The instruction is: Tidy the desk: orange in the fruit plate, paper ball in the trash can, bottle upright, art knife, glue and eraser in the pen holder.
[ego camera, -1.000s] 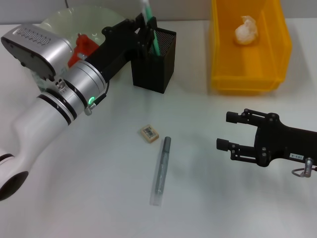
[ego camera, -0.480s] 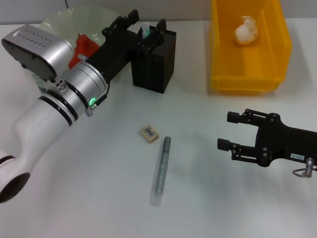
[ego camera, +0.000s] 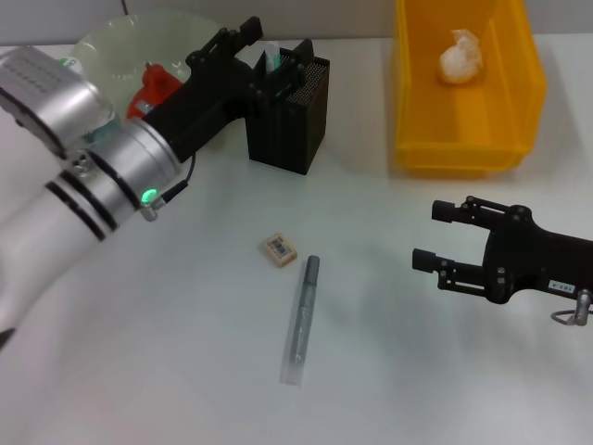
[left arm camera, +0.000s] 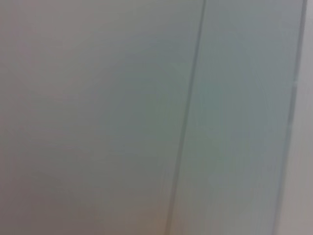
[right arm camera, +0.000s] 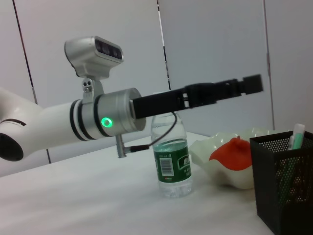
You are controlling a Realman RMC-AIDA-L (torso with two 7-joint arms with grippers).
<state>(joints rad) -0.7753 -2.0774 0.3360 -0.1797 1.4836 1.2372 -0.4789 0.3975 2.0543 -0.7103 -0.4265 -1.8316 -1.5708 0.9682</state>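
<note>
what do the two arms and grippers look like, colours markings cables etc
The left arm has a glossy white shell with black ring bands, then a silver metal wrist section carrying a small green light and a thin black cable. Its left gripper is matte black with slim straight fingers. The right gripper is also black, built from linkage bars with round joints, bearing a small white label and a metal ring.

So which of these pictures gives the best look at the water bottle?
The right wrist view: the water bottle stands upright beside the fruit plate, label showing but cap hidden behind the left gripper. In the head view the left arm hides it almost entirely. The left wrist view shows only a blank wall, no bottle.
</note>
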